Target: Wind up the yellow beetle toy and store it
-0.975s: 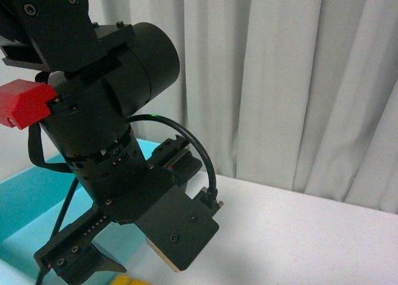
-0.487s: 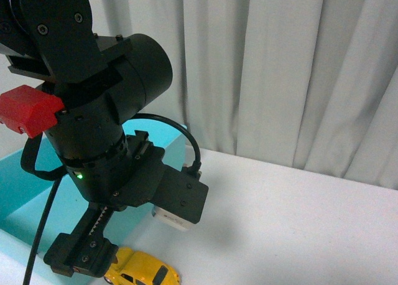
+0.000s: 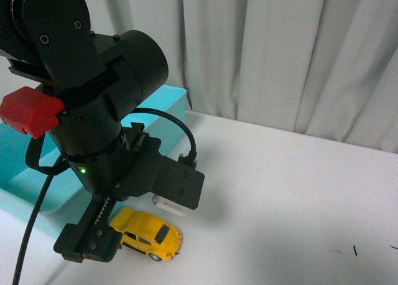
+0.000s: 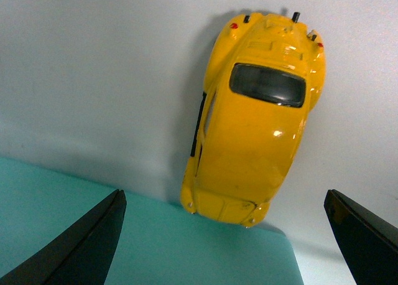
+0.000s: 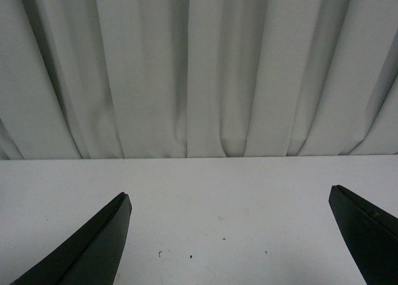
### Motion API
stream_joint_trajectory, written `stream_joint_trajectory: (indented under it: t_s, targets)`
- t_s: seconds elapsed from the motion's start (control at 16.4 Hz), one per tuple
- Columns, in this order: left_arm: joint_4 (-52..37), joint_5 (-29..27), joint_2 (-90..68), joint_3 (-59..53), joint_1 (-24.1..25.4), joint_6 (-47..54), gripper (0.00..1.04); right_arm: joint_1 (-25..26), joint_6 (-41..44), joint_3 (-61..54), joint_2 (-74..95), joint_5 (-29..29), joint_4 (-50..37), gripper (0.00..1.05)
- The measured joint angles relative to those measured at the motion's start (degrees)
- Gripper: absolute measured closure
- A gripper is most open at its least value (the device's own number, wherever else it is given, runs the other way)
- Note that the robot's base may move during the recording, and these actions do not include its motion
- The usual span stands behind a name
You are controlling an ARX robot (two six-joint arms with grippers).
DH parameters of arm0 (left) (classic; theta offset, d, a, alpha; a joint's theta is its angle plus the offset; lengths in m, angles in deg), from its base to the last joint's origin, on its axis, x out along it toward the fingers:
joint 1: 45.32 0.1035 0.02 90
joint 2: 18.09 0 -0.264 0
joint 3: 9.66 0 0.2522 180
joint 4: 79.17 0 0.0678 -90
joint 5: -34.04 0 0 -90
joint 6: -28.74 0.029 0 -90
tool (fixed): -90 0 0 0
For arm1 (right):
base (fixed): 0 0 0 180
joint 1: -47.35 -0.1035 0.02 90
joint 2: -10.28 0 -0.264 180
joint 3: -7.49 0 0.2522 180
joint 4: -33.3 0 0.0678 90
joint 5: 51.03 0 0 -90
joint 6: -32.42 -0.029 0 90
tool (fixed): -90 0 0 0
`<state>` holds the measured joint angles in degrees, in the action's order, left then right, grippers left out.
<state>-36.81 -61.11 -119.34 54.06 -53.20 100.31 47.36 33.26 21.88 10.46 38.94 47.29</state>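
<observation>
White pleated curtain closes off the back of the scene, and a white table runs below it; at the left of the front view you see a teal tray resting on that table. Note the yellow beetle toy: it lies on its wheels on the bare table, outside the tray and just beside the tray's near edge, low in the front view. You find the left arm filling the left half of that view, a black jointed body carrying a red block, a small green light and a looping black cable, and reaching down over the toy. In the left wrist view, observe the left gripper with its two dark fingers spread wide and the toy seen from above between them, touched by neither. The toy's end with the dark window and two small red lamps points away from the teal surface, while its opposite end meets the tray's edge; whether it touches the tray you cannot tell. In the right wrist view, the right gripper likewise has its fingers well apart with nothing between them; it looks along the table toward the curtain, and you can make out a few tiny dark specks on the white surface.
</observation>
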Motion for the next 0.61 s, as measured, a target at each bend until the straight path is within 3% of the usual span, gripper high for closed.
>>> stream_joint_trajectory:
  t_s: [0.3, 0.61]
  targets:
    - [-2.2, 2.2, -1.8, -1.0, -1.5, 9.6, 0.07, 0.0, 0.0, 0.0, 0.0, 0.0, 0.0, 0.07]
    - [-3.9, 1.7, -3.1, -1.5, -2.1, 9.2, 0.07, 0.0, 0.0, 0.0, 0.0, 0.0, 0.0, 0.07]
